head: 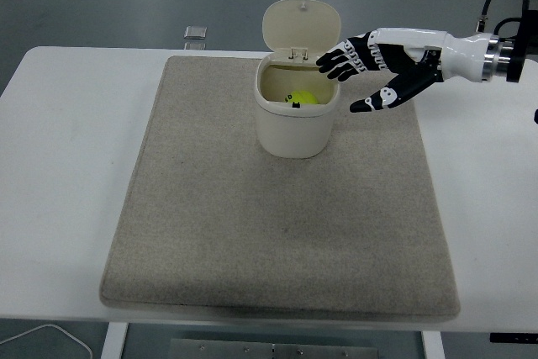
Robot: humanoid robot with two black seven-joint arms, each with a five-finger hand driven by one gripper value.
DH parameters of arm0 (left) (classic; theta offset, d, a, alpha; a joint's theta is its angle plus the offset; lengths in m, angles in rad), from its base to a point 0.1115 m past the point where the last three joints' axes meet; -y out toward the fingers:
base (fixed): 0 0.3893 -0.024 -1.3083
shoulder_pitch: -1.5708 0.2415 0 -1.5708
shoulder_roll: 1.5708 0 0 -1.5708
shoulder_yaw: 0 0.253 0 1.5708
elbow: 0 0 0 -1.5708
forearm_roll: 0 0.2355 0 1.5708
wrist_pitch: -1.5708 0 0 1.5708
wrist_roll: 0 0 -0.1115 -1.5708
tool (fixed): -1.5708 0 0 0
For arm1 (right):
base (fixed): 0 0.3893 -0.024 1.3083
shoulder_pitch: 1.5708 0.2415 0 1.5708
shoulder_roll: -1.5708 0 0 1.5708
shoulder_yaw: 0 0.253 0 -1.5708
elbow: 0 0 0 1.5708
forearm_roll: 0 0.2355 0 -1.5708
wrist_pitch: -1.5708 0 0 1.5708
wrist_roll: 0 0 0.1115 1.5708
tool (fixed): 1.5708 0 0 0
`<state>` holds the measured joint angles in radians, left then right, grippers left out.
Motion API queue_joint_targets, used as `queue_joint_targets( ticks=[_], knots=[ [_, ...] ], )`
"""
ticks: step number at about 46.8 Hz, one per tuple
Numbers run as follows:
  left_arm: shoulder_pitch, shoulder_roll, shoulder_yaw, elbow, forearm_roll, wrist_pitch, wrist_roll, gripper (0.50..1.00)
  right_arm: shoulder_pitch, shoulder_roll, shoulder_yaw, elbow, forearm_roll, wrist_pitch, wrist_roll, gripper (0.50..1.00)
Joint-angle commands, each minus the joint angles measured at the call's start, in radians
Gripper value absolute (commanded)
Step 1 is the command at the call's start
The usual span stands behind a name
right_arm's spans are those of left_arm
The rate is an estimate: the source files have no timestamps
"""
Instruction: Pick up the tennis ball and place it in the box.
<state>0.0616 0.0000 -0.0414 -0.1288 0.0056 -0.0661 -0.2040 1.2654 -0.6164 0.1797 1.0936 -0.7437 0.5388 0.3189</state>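
Observation:
The yellow-green tennis ball [302, 98] lies inside the cream box [293, 128], a small bin with its lid [301, 29] hinged up at the back. Only the ball's top shows over the rim. My right hand [353, 81] hovers just right of the box's rim, above the mat, with fingers spread and holding nothing. The left arm does not show.
The box stands on a grey mat [280, 233] that covers most of the white table [59, 166]. A small grey object [195, 33] lies at the table's far edge, left of the lid. A white cable [50, 334] runs below the near left corner.

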Motion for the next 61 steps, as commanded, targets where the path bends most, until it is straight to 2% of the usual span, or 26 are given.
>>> queue_joint_targets(
  ticks=[1, 8, 15, 24, 33, 42, 51, 52, 54, 61],
  knots=[
    [0.0, 0.0, 0.0, 0.0, -0.001, 0.0, 0.0, 0.992, -0.006, 0.0, -0.003, -0.026, 0.03, -0.011, -0.001, 0.856],
    [0.001, 0.0, 0.0, 0.0, 0.001, 0.0, 0.0, 0.992, -0.04, 0.001, -0.009, -0.078, 0.159, -0.046, -0.007, 0.854],
    [0.0, 0.0, 0.0, 0.0, -0.001, 0.0, 0.0, 0.992, -0.07, 0.004, -0.006, -0.119, 0.286, -0.115, -0.069, 0.856],
    [0.0, 0.0, 0.0, 0.0, -0.001, 0.0, 0.0, 0.992, -0.106, 0.023, 0.001, -0.126, 0.455, -0.258, -0.115, 0.856],
    [0.0, 0.0, 0.0, 0.0, -0.001, 0.0, 0.0, 0.992, -0.119, 0.073, 0.003, -0.129, 0.645, -0.355, -0.147, 0.856],
    [0.0, 0.0, 0.0, 0.0, 0.001, 0.0, 0.0, 0.992, -0.138, 0.107, 0.004, -0.136, 0.8, -0.416, -0.167, 0.856],
    [0.0, 0.0, 0.0, 0.0, 0.001, 0.0, 0.0, 0.992, -0.161, 0.133, 0.006, -0.172, 0.808, -0.435, -0.155, 0.86],
    [0.0, 0.0, 0.0, 0.0, -0.001, 0.0, 0.0, 0.992, -0.165, 0.135, 0.006, -0.173, 0.808, -0.436, -0.153, 0.866],
    [0.0, 0.0, 0.0, 0.0, 0.001, 0.0, 0.0, 0.992, -0.173, 0.135, 0.006, -0.173, 0.808, -0.436, -0.153, 0.919],
    [0.0, 0.0, 0.0, 0.0, 0.001, 0.0, 0.0, 0.992, -0.184, 0.135, 0.006, -0.175, 0.808, -0.435, -0.152, 0.924]
  ],
)
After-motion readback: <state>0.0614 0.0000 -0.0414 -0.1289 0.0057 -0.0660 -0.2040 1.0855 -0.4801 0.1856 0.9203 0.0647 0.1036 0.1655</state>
